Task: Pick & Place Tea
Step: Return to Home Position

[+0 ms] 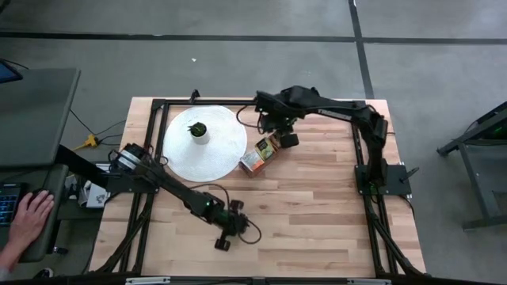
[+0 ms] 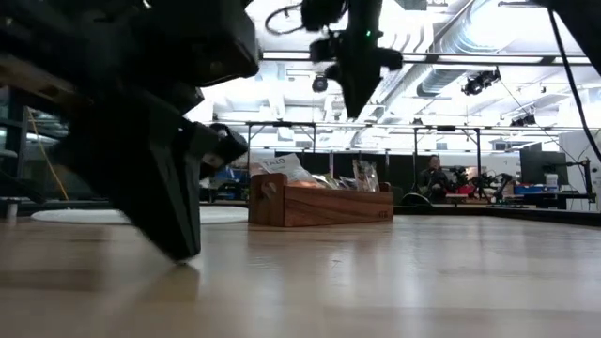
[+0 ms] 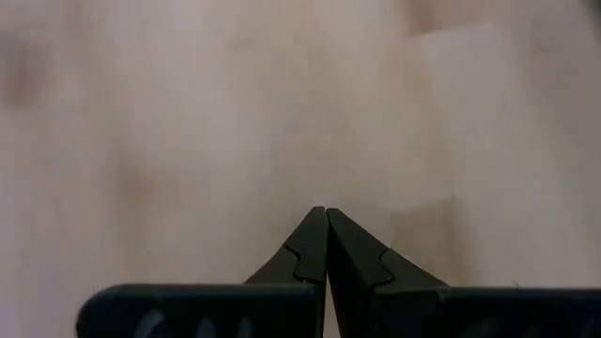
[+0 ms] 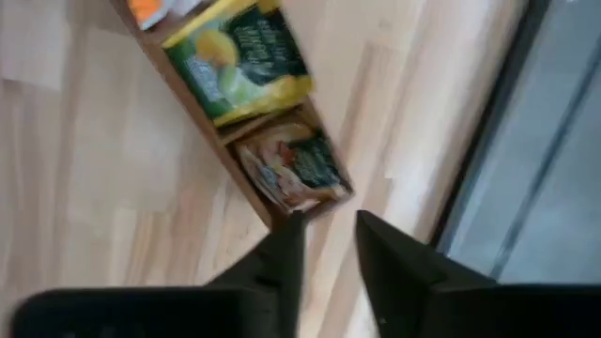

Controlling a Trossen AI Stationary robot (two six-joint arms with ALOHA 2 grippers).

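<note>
Tea sachets (image 4: pixel 252 58) lie ahead of the right gripper (image 4: pixel 324 246) and below it, none of them in its hold. Its fingers (image 4: pixel 277 265) stand a little apart, with only bare table (image 4: pixel 84 188) showing through the gap. The green-and-yellow ones fill the middle compartment of the wooden box (image 2: pixel 319 208), the brownish ones the end compartment nearest the fingertips. The box's long axis runs on a slant across the table in the high view. The right gripper hovers by its far end, well clear above the rim in the low view, so a straight lift and retreat should meet nothing. The left gripper (image 3: pixel 326 225), fingers pressed together on nothing, hangs low at the table top near the front edge, well apart from the box and from the white disc (image 1: pixel 226 150).
</note>
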